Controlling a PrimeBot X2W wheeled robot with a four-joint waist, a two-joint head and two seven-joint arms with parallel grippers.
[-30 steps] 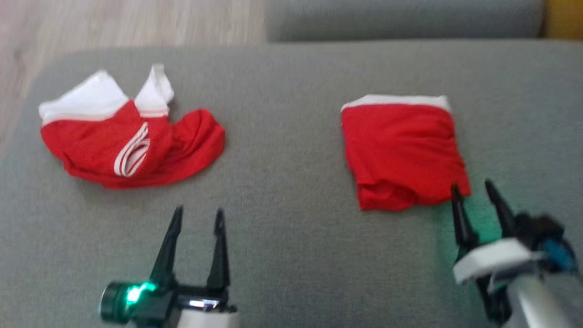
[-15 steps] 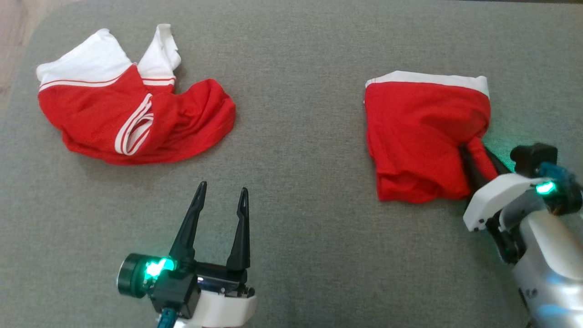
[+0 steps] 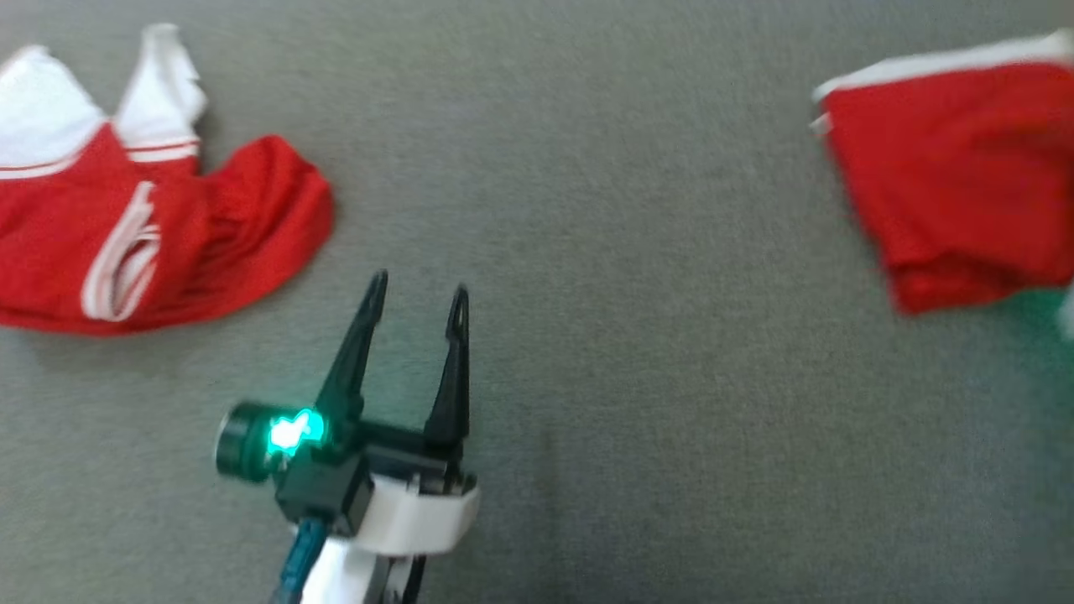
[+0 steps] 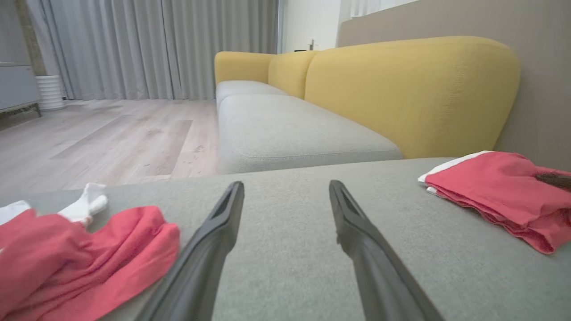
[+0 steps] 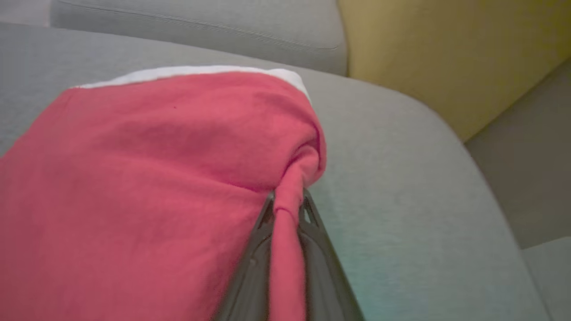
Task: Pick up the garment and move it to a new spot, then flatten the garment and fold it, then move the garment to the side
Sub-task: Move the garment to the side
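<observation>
Jaws of the right gripper [image 5: 287, 200] pinch a corner of the folded red shorts [image 5: 147, 178]; the left gripper [image 3: 417, 289] gapes empty near crumpled red shorts [image 3: 210, 226].

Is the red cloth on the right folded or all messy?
Folded. The right cloth lies in neat stacked layers with one straight white edge.

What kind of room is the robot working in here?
Most likely a home living room. The left wrist view shows a yellow-backed sofa with grey seat cushions, a wood-look floor and long grey curtains.
</observation>
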